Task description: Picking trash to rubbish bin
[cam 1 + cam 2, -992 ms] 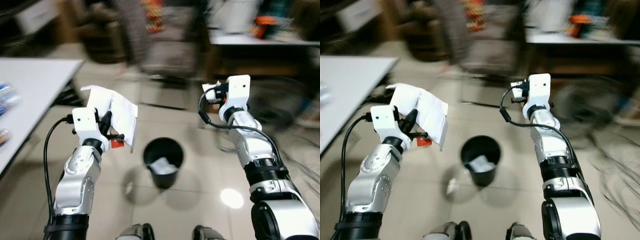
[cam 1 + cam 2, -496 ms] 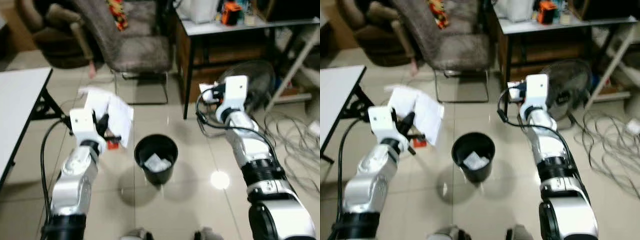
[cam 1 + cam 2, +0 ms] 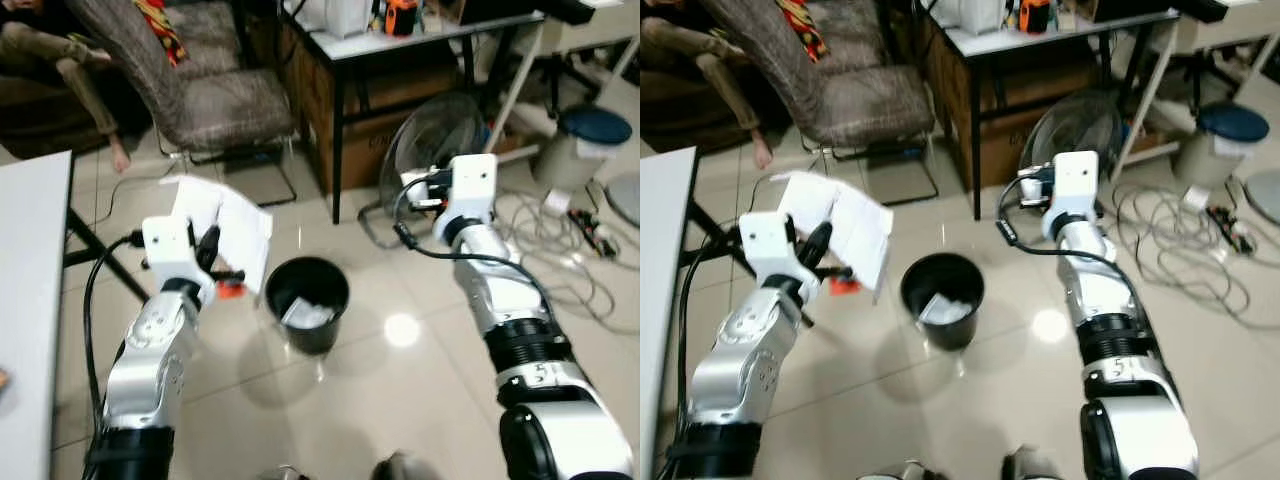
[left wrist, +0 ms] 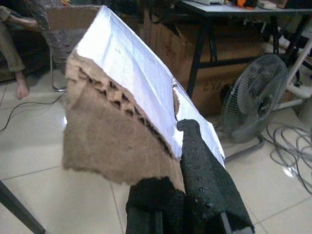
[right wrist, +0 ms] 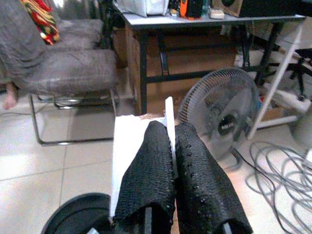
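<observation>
Black and round, the plastic rubbish bin (image 3: 307, 302) stood on the tiled floor with crumpled paper inside. Left of the bin and above its rim, the left gripper (image 3: 212, 250) clamped a torn white-faced cardboard sheet (image 4: 127, 97). Right of the bin, the right gripper (image 5: 171, 161) pinched a thin white card (image 5: 126, 146).

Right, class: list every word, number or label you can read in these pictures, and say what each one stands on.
"51", as far as it can be read: on the right arm.
Label on the hub of the fan: white letters, too blurred to read.
Print on the cardboard box: too faint to read.
</observation>
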